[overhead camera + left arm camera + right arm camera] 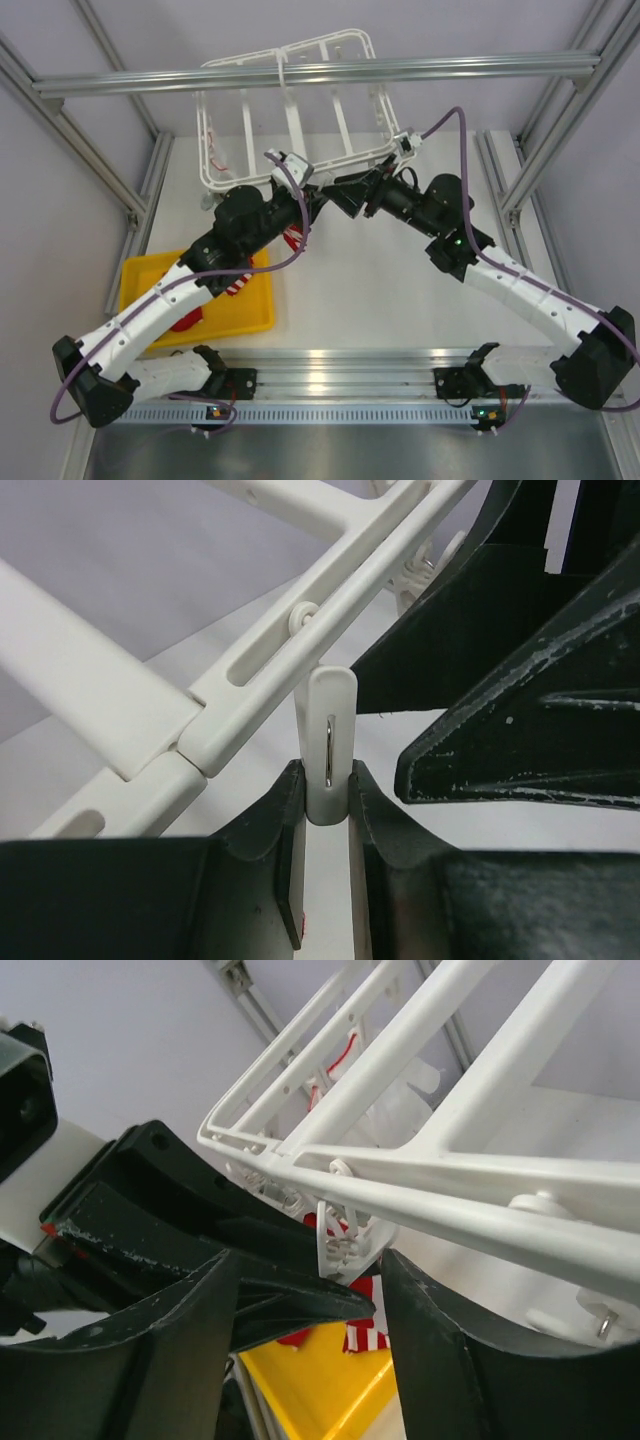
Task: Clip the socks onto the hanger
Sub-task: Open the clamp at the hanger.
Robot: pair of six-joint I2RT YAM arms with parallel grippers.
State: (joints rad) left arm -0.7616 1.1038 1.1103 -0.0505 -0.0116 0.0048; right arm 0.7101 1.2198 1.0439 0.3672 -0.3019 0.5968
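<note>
- Your left gripper (328, 802) is clamped on a white clip (330, 720) hanging from the hanger (250, 690).
- Your right gripper (380, 1285) has its jaws apart, with a red striped sock (366, 1341) showing between them.

Pale lilac walls (50, 200) stood around a white worktop (380, 300). Aluminium rails (300, 75) framed the space, and soft light shone on the metal strip (330, 365) at the near edge.

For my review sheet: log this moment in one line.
left tool: shut on hanger clip | right tool: open near clip | sock: below clip, attachment unclear
</note>
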